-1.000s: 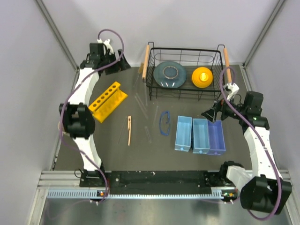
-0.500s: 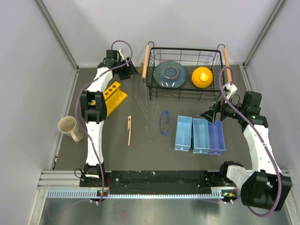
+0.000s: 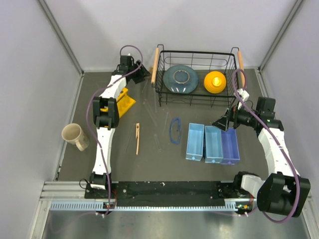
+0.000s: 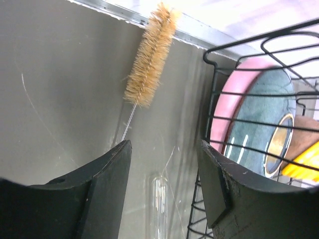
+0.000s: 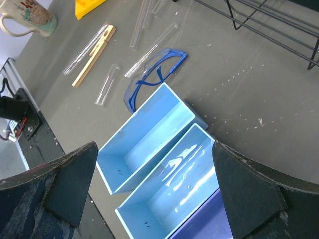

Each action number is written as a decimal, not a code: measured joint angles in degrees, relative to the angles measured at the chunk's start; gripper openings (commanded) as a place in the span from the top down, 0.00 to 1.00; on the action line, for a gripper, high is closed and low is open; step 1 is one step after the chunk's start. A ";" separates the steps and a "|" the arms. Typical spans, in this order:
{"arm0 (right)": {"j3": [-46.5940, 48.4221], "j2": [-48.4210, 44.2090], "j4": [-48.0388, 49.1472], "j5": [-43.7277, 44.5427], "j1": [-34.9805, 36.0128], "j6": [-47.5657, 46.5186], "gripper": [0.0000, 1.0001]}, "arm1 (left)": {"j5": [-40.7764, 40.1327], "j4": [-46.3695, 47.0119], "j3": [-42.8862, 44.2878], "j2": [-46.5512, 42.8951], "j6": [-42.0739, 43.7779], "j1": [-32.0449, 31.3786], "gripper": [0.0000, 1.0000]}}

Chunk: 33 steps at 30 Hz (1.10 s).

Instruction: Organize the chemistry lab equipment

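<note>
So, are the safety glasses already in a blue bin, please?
No, the safety glasses lie on the table beside the blue bins.

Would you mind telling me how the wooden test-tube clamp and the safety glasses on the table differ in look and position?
The wooden test-tube clamp is tan, opaque and straight; the safety glasses are blue-rimmed, see-through and curved. The clamp lies farther left, well apart from the bins, while the glasses lie close beside the leftmost light-blue bin. Both rest flat on the dark table, with nothing gripping them.
</note>
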 measured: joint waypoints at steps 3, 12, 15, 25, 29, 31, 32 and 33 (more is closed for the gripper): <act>0.35 0.35 -0.96 -0.57 -0.28 -0.28 0.01 | -0.98 1.31 0.46 1.40 -2.56 0.02 0.40; 1.53 0.81 -3.13 -2.45 -0.76 -1.29 0.01 | -5.79 1.09 2.12 4.00 -5.25 -0.57 0.45; 1.86 0.98 -3.69 -2.78 -0.85 -1.55 0.01 | -7.61 -0.74 2.86 4.17 -4.90 -0.98 0.49; 3.32 1.01 -5.46 -3.10 -1.53 -1.95 0.01 | -9.79 -7.69 4.92 4.17 1.53 -1.42 0.55; 3.43 1.01 -5.90 -3.19 -1.66 -2.16 0.01 | -10.67 -10.38 5.70 4.15 5.79 -1.49 0.55; 3.58 1.01 -6.29 -3.26 -1.77 -2.19 0.01 | -11.34 -11.54 6.12 4.13 8.09 -1.79 0.56; 3.67 0.98 -6.36 -3.30 -1.79 -2.21 0.01 | -11.87 -11.96 6.21 4.04 9.22 -1.97 0.58; 3.69 0.96 -6.38 -3.34 -1.79 -2.23 0.01 | -12.31 -12.22 6.21 4.00 10.12 -2.14 0.59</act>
